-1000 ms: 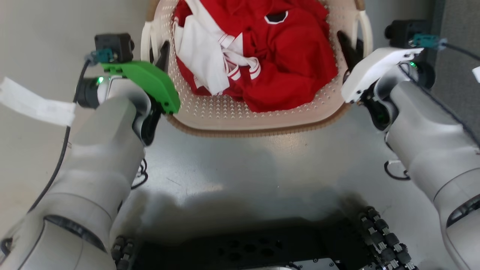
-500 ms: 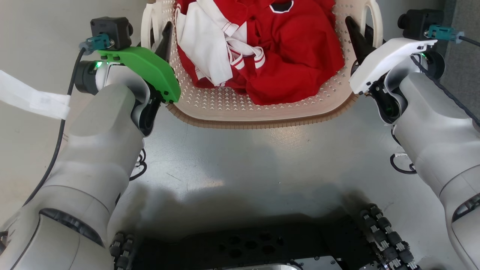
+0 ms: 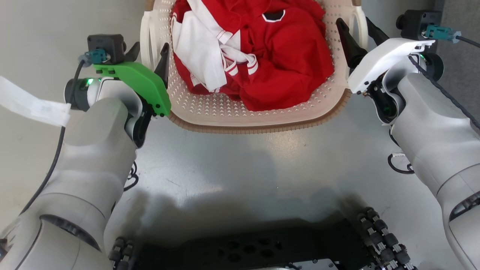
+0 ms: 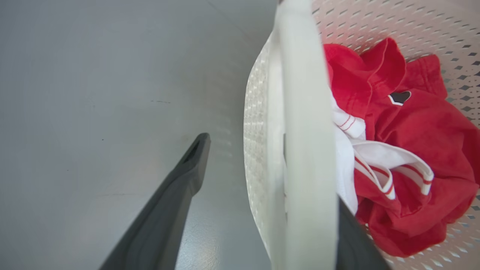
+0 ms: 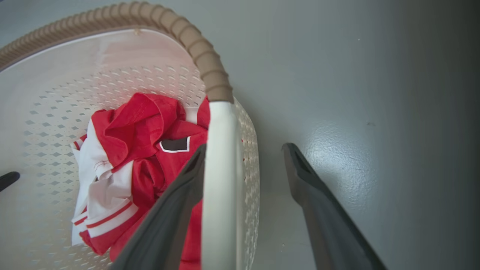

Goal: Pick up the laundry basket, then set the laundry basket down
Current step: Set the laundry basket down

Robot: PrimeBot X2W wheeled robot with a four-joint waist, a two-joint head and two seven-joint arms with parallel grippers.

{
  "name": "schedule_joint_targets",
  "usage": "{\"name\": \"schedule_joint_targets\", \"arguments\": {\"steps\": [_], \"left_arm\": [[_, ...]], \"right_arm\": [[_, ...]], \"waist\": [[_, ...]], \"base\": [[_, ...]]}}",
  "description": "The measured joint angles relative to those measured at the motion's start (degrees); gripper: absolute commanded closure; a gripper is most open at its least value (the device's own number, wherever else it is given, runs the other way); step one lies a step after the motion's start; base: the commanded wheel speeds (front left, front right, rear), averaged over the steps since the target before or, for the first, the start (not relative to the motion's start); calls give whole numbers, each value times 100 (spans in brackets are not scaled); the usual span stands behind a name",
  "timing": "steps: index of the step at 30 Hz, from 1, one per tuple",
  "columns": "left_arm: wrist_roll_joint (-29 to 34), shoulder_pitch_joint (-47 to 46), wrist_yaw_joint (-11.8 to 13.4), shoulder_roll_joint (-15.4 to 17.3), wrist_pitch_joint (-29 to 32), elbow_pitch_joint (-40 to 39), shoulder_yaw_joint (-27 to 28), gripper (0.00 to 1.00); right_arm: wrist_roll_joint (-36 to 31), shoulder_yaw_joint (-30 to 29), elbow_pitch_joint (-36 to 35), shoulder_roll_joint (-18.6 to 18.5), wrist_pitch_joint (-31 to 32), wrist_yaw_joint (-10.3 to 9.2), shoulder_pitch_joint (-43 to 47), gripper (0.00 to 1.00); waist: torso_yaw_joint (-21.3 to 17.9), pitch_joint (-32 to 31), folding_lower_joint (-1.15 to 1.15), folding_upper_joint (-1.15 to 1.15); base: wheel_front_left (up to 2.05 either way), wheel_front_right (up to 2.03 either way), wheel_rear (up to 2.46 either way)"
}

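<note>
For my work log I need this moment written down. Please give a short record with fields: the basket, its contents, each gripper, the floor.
basket: laundry basket, cream with holes, brown rim, in front of the robot
contents: red and white clothes, crumpled
left gripper: open, one finger inside the basket and one outside, white left handle between them
right gripper: open, standing the same way around the white right handle
grip: not closed on either handle
floor: grey, smooth; the basket rests on it

Smooth grey floor [image 3: 240, 168], glossy, with pale glare and shadow.
</note>
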Motion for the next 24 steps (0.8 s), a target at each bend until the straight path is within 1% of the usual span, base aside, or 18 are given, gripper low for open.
{"name": "schedule_joint_targets", "arguments": {"steps": [9, 12, 18, 21, 24], "left_arm": [[-1, 199, 5, 8, 0, 53, 63, 0], [38, 203, 73, 8, 0, 57, 96, 0], [59, 356, 121, 16, 0, -30, 259, 0], [300, 453, 120, 70, 0, -101, 234, 0], [397, 500, 120, 174, 0, -332, 302, 0]], "right_arm": [[-41, -92, -92, 29, 0, 0, 50, 0], [-54, -131, -132, 29, 0, 0, 108, 0], [-180, -218, -220, 0, 0, 0, 266, 0], [-180, -297, -298, -30, 0, 0, 326, 0], [-242, -371, -450, -78, 0, 0, 462, 0]], "waist": [[-32, -309, 0, 0], [-39, -445, 0, 0], [-49, -787, 0, 0], [-51, -990, 0, 0], [-48, -1280, 0, 0]], "base": [[0, 0, 0], [0, 0, 0], [0, 0, 0], [0, 0, 0], [0, 0, 0]]}}
